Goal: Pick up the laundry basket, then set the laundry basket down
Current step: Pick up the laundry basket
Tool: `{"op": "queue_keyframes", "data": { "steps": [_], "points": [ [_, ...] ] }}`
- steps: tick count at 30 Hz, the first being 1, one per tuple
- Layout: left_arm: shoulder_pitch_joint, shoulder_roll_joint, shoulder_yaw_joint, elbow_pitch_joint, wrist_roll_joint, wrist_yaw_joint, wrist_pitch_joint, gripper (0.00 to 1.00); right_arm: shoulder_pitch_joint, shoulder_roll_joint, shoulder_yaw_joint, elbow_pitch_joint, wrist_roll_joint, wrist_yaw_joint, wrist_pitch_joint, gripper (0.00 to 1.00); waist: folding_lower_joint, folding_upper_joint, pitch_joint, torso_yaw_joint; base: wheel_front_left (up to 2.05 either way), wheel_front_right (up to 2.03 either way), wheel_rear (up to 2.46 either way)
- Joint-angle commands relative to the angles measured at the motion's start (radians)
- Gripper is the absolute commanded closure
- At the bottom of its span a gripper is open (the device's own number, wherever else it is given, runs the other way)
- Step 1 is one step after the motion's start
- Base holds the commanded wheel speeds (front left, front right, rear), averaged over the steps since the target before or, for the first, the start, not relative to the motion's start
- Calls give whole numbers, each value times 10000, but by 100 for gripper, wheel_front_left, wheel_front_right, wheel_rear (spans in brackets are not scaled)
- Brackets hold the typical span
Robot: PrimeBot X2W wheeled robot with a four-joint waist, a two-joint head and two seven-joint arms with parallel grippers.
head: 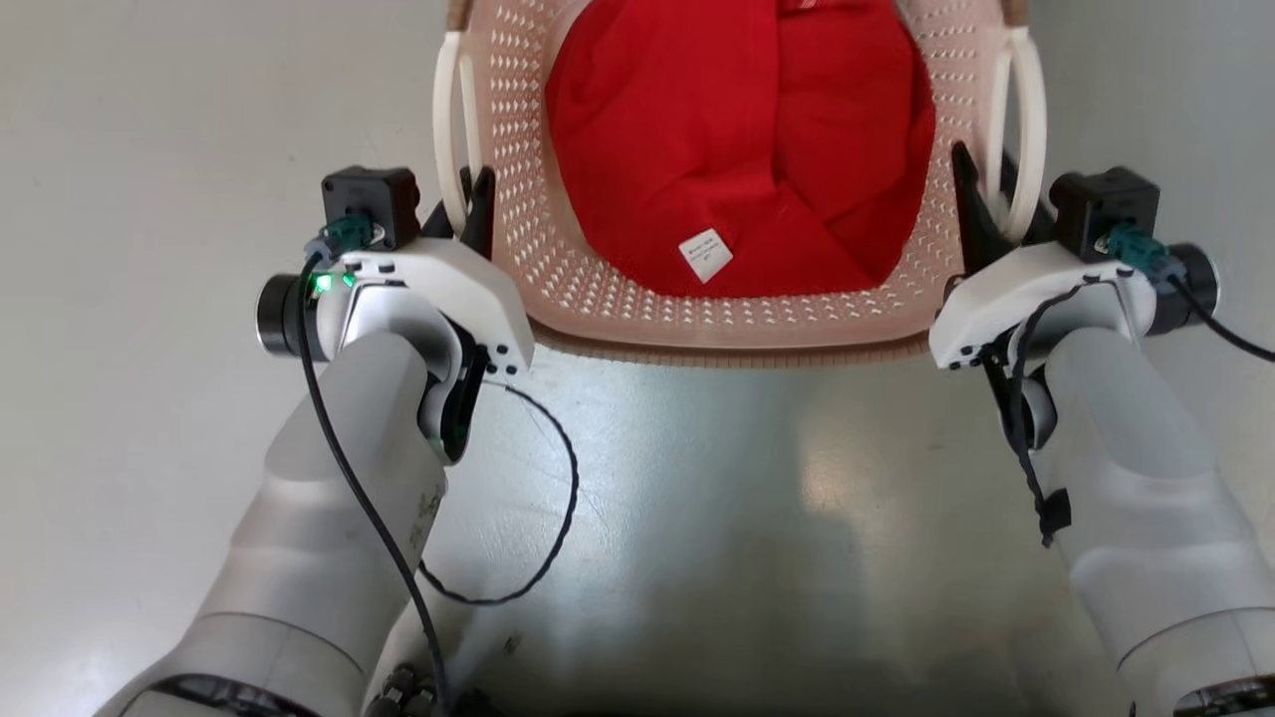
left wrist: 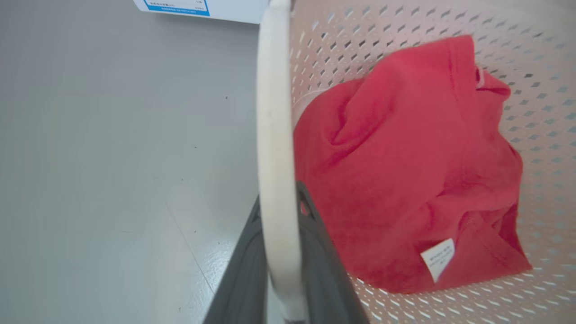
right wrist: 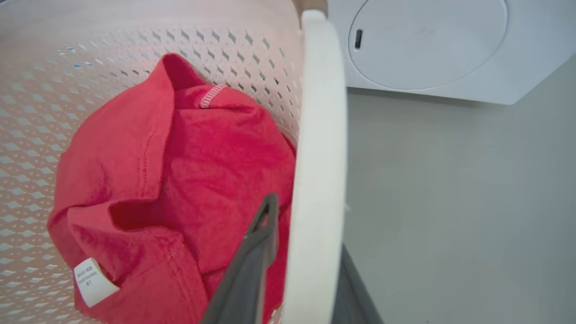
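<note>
Beside the basket [head: 717, 324], the left gripper [head: 463, 194] is clamped on its left handle [head: 448, 119]; the right gripper [head: 988, 189] straddles the right handle [head: 1031, 110], grip impossible to tell.

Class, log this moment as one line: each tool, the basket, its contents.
left tool: shut on left handle | right tool: astride right handle, grip unclear | basket: holds red cloth
</note>
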Motion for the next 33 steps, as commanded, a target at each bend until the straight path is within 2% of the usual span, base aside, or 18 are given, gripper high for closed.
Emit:
{"op": "queue_keyframes", "data": {
  "steps": [1, 8, 16, 27, 33],
  "points": [
    [313, 273, 93, -231, -63, -12, -65, 100, 298, 354, 409, 7, -2, 165, -69, 100, 0, 0, -147, -25, 0, 0, 0],
    [807, 273, 10, -145, -308, 57, -65, 100, 564, 354, 689, 528, 293, 165, -69, 100, 0, 0, -828, -98, 0, 0, 0],
    [1233, 273, -22, 34, -412, 105, -65, 100, 809, 354, 1441, 1075, 1133, 165, -69, 100, 0, 0, -1541, -202, 0, 0, 0],
    [1905, 273, -134, 330, -473, 130, -65, 100, 1020, 354, 2881, 2392, 2779, 165, -69, 100, 0, 0, -2608, -462, 0, 0, 0],
    [2233, 273, -372, 535, -592, 147, -65, 100, 1220, 354, 3562, 2631, 3546, 165, -69, 100, 0, 0, -3011, -623, 0, 0, 0]
  ]
}}
